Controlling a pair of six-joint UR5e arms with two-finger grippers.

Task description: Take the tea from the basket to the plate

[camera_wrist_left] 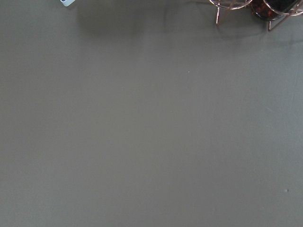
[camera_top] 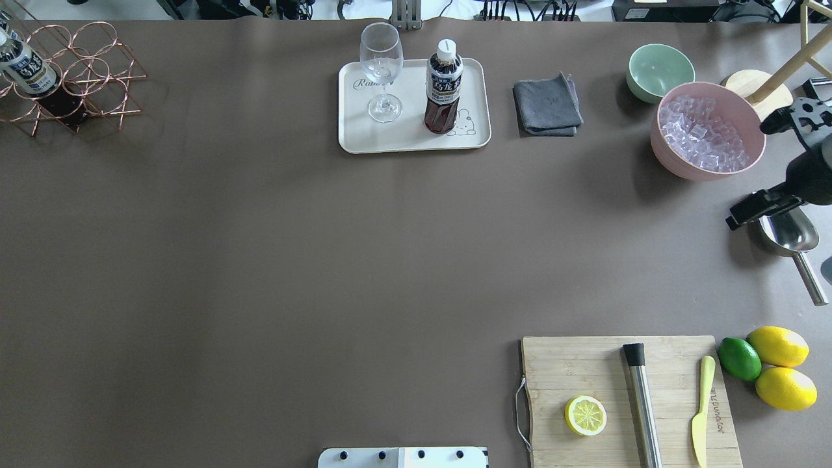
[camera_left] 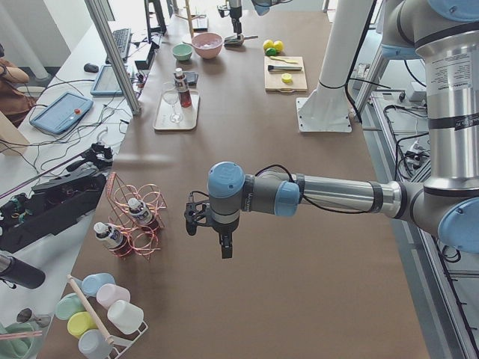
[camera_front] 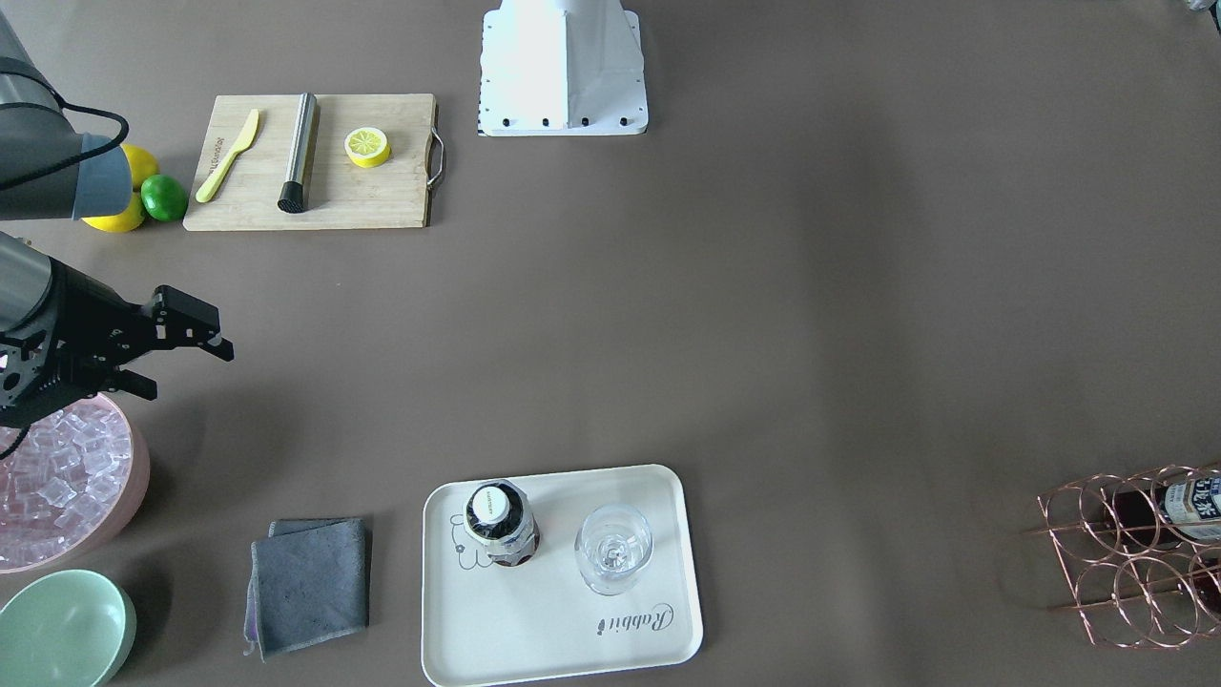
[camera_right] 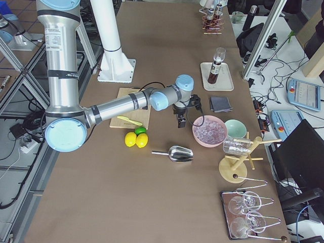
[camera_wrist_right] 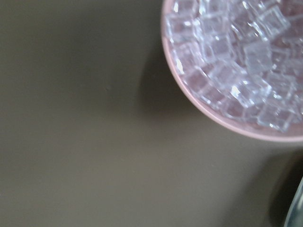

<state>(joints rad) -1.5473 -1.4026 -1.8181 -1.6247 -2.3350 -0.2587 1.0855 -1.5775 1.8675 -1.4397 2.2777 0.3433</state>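
Observation:
The tea [camera_top: 444,88], a small bottle of dark liquid with a white cap, stands upright on the cream plate [camera_top: 416,140] next to a stemmed glass [camera_top: 381,65]. It also shows in the front view [camera_front: 501,525] on the plate [camera_front: 553,620]. The copper wire basket [camera_top: 78,84] sits at the far left corner and holds another bottle [camera_top: 26,68]. My right gripper [camera_top: 760,169] is open and empty beside the pink bowl, far from the plate. My left gripper [camera_left: 213,235] hovers over bare table near the basket [camera_left: 135,217]; I cannot tell whether it is open or shut.
A pink bowl of clear cubes [camera_top: 708,140], a mint-green bowl [camera_top: 660,71] and a grey cloth [camera_top: 547,104] lie right of the plate. A metal scoop [camera_top: 790,237] lies under the right arm. A cutting board [camera_top: 611,370] with lemon half, muddler and knife is near right, with lemons and a lime beside it.

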